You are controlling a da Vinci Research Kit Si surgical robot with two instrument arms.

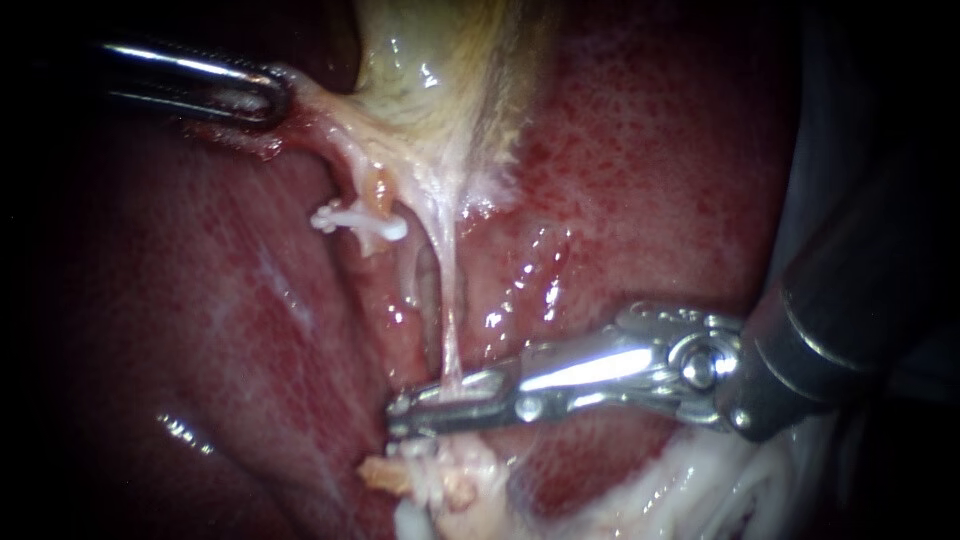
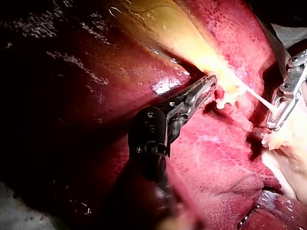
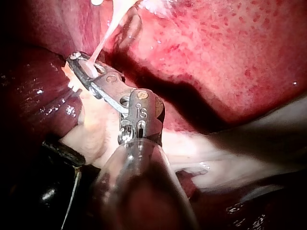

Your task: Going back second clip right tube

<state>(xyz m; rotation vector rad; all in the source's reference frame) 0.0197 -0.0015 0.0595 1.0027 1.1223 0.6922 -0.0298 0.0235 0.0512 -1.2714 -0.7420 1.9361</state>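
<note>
Step in hand: placing a clip on the right tube with my right claw [image 1: 400, 415], as I judge it; the claw has not come off the strand yet.
Right-side grip: closed across the tube's lower end, one half on each side of the strand, just above a clump of pale tissue [image 1: 440, 485].
Left-side grip: my left claw [image 1: 280, 95] is clamped on a flap at the edge of the gallbladder [image 1: 440, 80], and the flap is drawn out toward it.
Where the tube is: over the liver [image 1: 650, 150], between the gallbladder and the pale clump, just to the right of a stub that carries a white clip [image 1: 360, 222].
Tube axis: near upright in the endoscope view. It is a thin, taut, pale strand. Its upper end fans into the gallbladder and its lower end points down into my right claw, which crosses it almost square.
Second clip: I cannot make one out; anything there is hidden inside the claw.
Doing it well: close the clip fully across the strand, then open far enough to clear the strand before moving at all. Then draw back along my own shaft, toward the right, not along the tube. Hold the left pull steady so the strand stays straight.
Risk: the strand is thin and tight, so a snag could tear it or shift a clip.
</note>
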